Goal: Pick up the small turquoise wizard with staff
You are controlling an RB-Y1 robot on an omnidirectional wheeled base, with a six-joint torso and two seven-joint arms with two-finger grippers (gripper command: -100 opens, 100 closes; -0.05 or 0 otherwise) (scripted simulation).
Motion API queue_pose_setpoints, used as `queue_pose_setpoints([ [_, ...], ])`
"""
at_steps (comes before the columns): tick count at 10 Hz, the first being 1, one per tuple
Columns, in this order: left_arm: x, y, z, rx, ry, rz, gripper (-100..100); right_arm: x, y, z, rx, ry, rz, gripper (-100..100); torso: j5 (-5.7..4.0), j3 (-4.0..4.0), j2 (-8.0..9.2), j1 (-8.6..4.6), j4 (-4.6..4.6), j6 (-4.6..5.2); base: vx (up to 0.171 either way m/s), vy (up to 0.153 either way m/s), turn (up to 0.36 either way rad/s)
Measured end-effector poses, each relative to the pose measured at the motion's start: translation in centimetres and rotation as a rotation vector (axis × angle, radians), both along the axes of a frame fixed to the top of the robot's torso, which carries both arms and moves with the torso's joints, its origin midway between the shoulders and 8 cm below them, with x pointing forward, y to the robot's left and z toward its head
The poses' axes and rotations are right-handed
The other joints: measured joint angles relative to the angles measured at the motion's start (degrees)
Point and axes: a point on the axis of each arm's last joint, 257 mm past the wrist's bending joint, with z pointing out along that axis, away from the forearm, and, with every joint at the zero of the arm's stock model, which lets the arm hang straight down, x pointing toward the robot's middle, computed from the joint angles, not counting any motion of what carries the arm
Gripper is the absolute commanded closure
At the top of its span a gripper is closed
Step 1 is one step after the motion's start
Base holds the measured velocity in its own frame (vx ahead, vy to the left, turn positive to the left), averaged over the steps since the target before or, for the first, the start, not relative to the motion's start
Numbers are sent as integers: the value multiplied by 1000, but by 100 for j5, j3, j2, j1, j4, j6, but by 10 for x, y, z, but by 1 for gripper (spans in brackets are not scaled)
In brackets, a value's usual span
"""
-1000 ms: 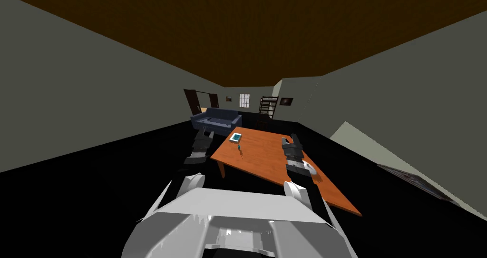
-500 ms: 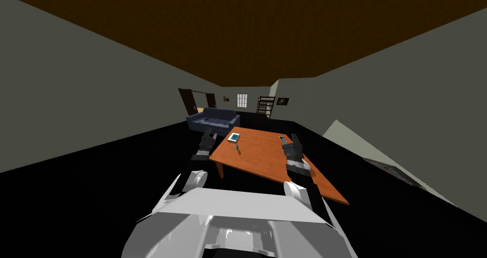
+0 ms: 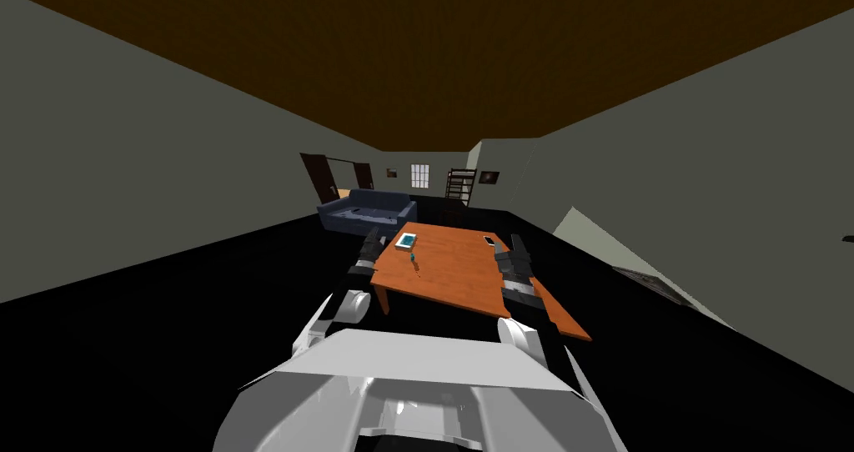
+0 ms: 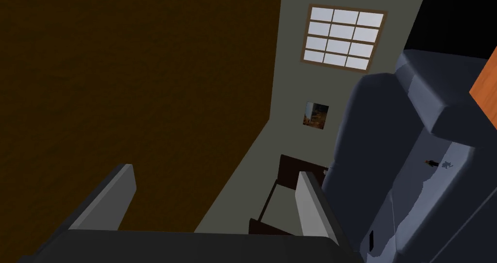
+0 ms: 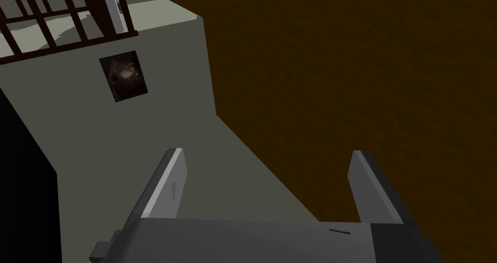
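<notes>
The small turquoise wizard (image 3: 413,258) stands on the orange table (image 3: 450,276), near its left edge. My left gripper (image 3: 372,237) hangs just off the table's left edge, a little left of the wizard, with its fingers open and nothing between them. In the left wrist view the left gripper (image 4: 213,192) points up at the ceiling and a wall, with the dark blue sofa (image 4: 412,168) off to the right. My right gripper (image 3: 510,244) is over the table's right edge, open and empty; the right gripper (image 5: 264,182) points up at a wall and the ceiling.
A turquoise and white flat box (image 3: 406,240) lies on the table beyond the wizard, and a small white item (image 3: 489,239) sits at the far right corner. The dark blue sofa (image 3: 363,208) stands behind the table. The floor around is a black area.
My view has shifted: the table and sofa have slid left. My left gripper has moved right toward the table's left edge. The wizard has not moved on the table.
</notes>
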Motion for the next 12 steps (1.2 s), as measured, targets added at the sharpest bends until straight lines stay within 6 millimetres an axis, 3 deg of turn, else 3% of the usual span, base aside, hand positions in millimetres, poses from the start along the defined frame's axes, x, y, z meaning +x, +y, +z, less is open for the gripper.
queue_pose_setpoints([
  [12, 74, 2, -94, -45, 235, -22, -100, 0, 0, 0, 0, 0, 0, 0, -1, -1, -2, -1, 0, -4, -6, -10, -69],
])
